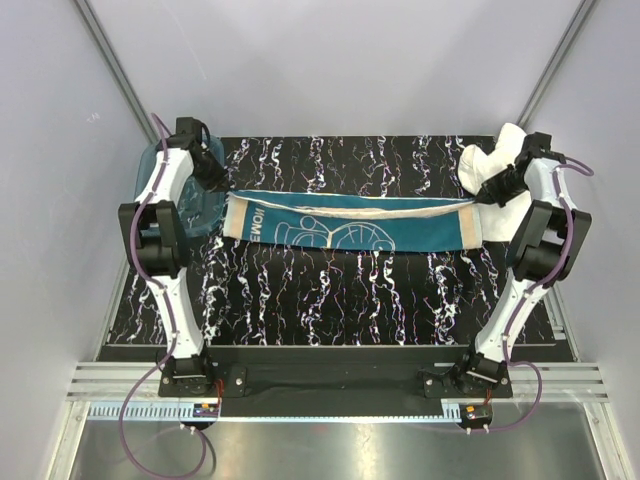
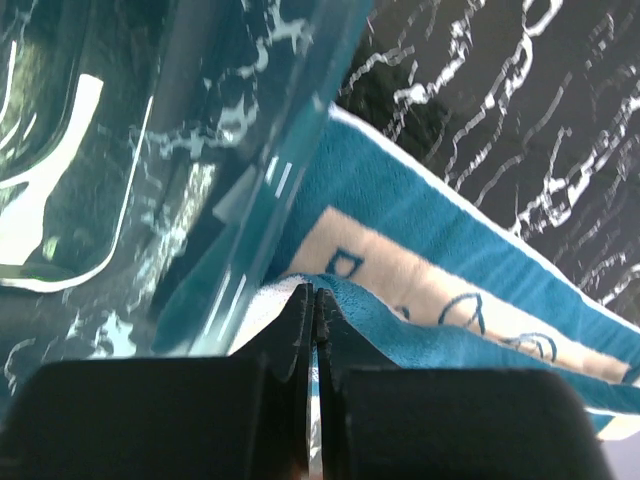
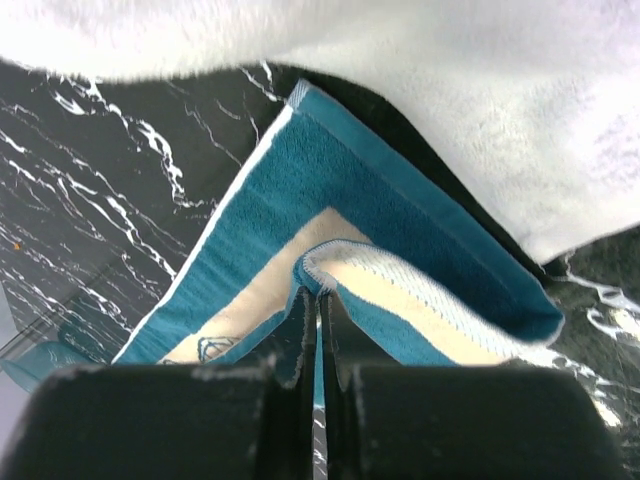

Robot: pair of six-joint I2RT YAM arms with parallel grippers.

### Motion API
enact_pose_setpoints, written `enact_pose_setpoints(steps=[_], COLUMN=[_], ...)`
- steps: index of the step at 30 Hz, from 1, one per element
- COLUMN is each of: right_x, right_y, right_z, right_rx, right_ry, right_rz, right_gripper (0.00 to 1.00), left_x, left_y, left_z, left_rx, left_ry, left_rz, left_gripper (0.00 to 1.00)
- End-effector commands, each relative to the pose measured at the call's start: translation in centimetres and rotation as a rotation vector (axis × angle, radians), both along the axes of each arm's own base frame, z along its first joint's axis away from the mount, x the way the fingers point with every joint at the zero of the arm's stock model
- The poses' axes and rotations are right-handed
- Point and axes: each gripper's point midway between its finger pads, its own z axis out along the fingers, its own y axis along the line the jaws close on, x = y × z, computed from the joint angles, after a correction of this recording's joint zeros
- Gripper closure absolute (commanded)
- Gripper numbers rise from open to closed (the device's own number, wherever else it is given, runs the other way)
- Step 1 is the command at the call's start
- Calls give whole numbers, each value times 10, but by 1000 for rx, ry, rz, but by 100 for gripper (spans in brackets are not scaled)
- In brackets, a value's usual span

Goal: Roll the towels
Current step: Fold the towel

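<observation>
Left pincer (image 2: 313, 296) clamped on the left end of the teal-and-cream printed cloth towel (image 1: 350, 226), right pincer (image 3: 320, 296) gripping its right end, white terry towel (image 1: 490, 160) far right.

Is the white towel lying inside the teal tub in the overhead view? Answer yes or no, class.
No, the white towel sits bunched at the far right, while the teal tub stands at the far left.

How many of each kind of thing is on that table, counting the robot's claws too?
Towels: 2, the patterned towel and the white towel
Tubs: 1, the teal tub
Grippers: 2, the left gripper and the right gripper, both pinching the patterned towel
Total: 5
</observation>
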Motion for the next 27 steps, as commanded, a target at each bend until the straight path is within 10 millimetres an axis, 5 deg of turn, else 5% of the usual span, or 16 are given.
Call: enact_pose_setpoints(steps=[1, 11, 16, 19, 23, 27], right_x=[16, 48, 54, 54, 48, 38], right_y=[-2, 7, 10, 10, 8, 7], right_z=[6, -21, -34, -30, -2, 38], right_rx=[-2, 22, 30, 18, -19, -70], right_ry=[-26, 3, 16, 8, -28, -94], right_rz=[-4, 21, 25, 33, 40, 60], right_gripper=[100, 99, 70, 52, 29, 13], left_x=[18, 46, 52, 54, 56, 57], left_y=[6, 9, 8, 8, 6, -3], left_z=[1, -27, -35, -28, -2, 36], left_rx=[23, 16, 1, -5, -17, -54], left_ry=[-15, 20, 15, 1, -59, -145], left_rz=[34, 67, 72, 82, 85, 67], left_gripper=[100, 100, 100, 83, 56, 44])
